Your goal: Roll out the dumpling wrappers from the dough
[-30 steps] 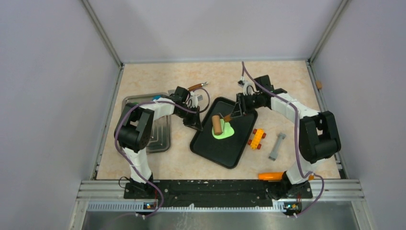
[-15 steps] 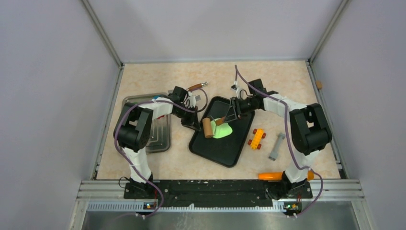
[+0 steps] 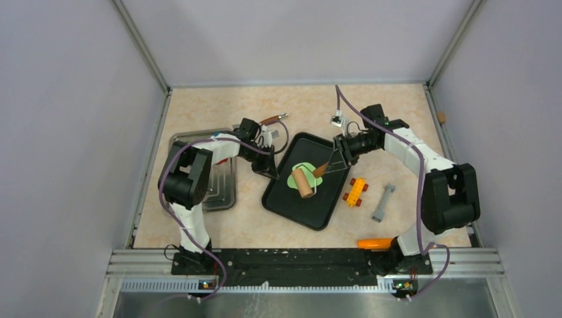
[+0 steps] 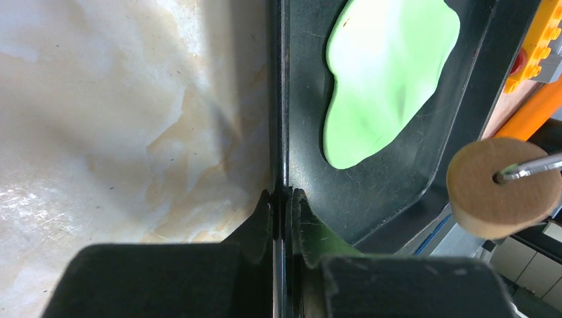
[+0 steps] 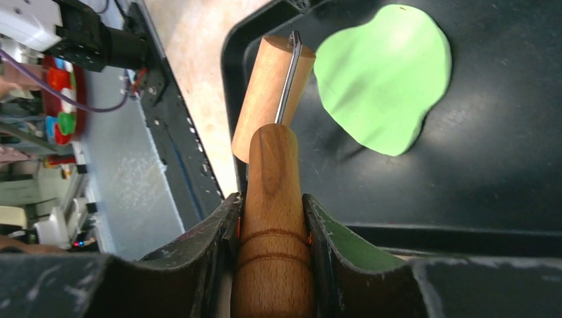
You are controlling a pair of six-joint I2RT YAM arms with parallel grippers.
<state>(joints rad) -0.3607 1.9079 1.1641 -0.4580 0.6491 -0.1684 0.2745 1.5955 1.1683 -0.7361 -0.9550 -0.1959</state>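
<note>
Step in hand: flattening, i.e. the rolling pass, w/ cutting not yet begun. The right end effector (image 5: 273, 202) is clenched on the wooden handle (image 5: 273, 165) of the roller (image 5: 272, 93), whose barrel sits out in front of its tips on a thin wire yoke. The dough (image 5: 384, 76) lies ahead of that end effector & off to one side of the barrel. It is a thin lime-green sheet, lobed & uneven at the edge, flat on the floor of the black tray (image 5: 504, 165). In the top view the barrel overlaps the sheet's edge. Whether it presses on the dough or hangs just over it can't be told, tho in the left wrist view its end face looks raised off the tray floor.

The left end effector (image 4: 283, 199) is clamped shut on the tray's rim, prob. to stop the tray sliding on the surface. The dough sits ahead of it, just inside that rim, near the jaws but apart from them.

No neat round wrapper is in view, so the task looks early-to-mid: sheet made, discs not.

Next move, as a judgement: the barrel needs to come down onto the sheet & run across it, away from the right end effector, w/ even downward load so the dough thins w/o tearing or sticking to the wood. The left grip on the rim should hold meanwhile.
</note>
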